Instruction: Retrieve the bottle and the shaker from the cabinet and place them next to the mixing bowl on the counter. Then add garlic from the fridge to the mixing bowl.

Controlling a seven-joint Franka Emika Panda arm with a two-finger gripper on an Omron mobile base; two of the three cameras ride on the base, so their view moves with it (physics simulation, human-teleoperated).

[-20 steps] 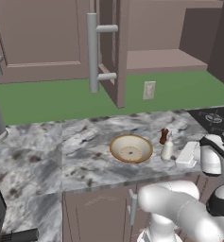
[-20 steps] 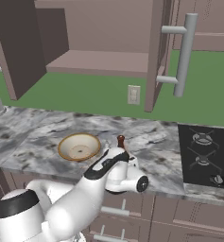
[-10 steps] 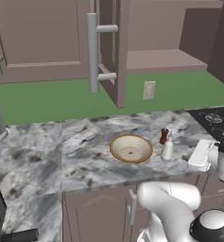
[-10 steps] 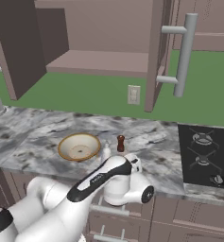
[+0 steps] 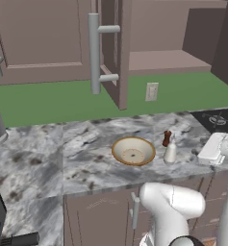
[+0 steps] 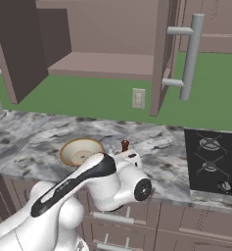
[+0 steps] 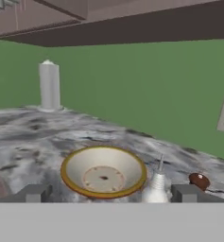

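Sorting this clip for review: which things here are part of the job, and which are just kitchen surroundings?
Part of the job:
- mixing bowl
- bottle, standing on the counter right of the bowl
- shaker, just behind the bottle
- open cabinet
- gripper, open

Surroundings:
- stove
- wall outlet
- counter

The 2 base views look forward and down from behind the arm, 1 from its left and 1 from its right. Both take in the marble counter [image 5: 48, 158], the mixing bowl [image 5: 133, 150] near frame centre, the open cabinet [image 6: 103, 63] above and the green wall. The hand view sits low and close, level with the counter, facing the wall, the bowl at lower centre.
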